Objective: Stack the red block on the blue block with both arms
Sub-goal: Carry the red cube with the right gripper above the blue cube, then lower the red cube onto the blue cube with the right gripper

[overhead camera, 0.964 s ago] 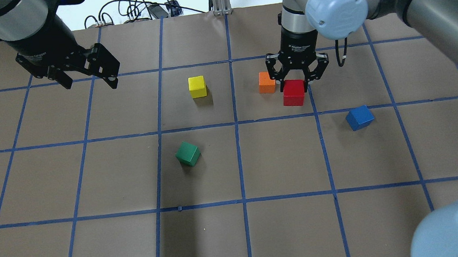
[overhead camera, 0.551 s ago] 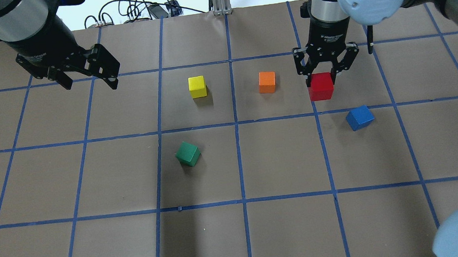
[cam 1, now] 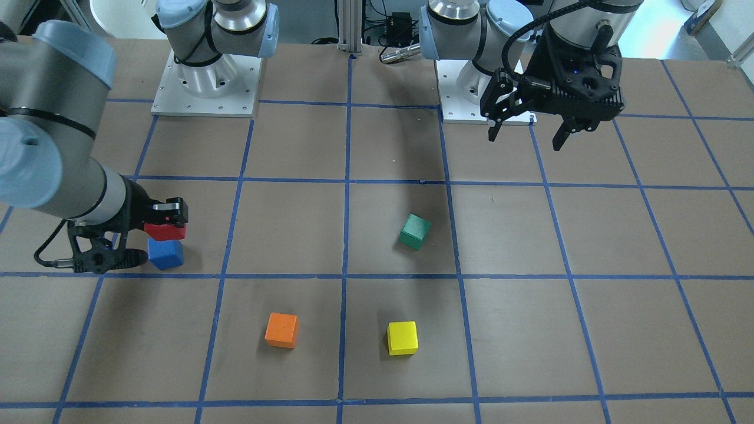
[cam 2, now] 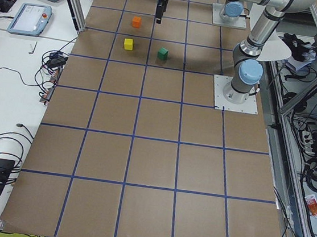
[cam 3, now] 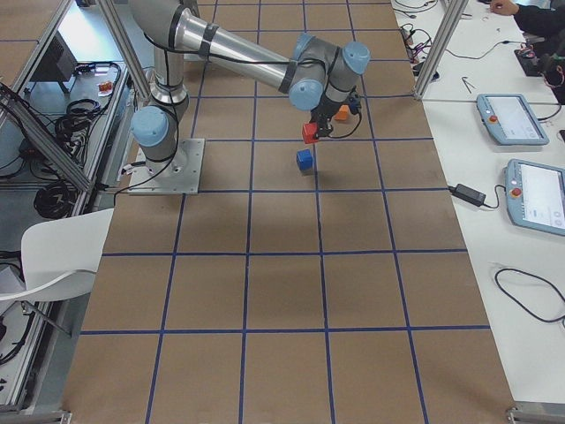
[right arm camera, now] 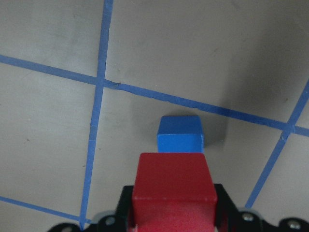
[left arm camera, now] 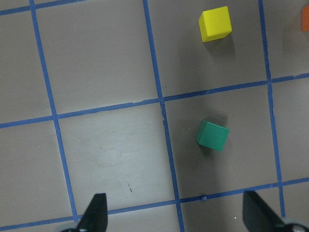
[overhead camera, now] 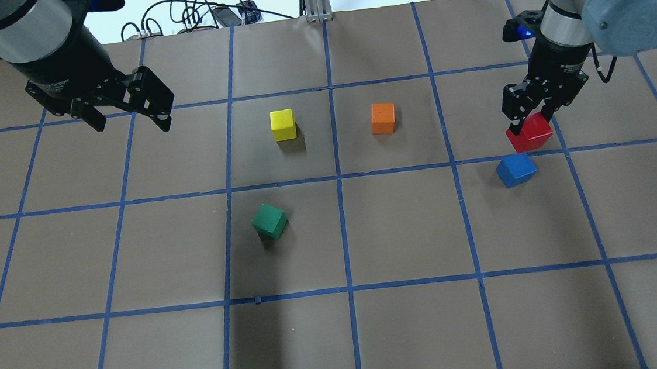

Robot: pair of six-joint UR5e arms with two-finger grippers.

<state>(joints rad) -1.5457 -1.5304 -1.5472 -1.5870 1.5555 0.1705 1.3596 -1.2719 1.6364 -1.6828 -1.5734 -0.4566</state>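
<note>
One red block (overhead camera: pixel 530 135) clamped in right claw (overhead camera: pixel 530 123), near blue block (overhead camera: pixel 516 170), left claw (overhead camera: pixel 131 124) apart

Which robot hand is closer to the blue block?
The right gripper. It holds the red block in the air, close by the blue block. The left gripper hangs open far away, across the table.
</note>
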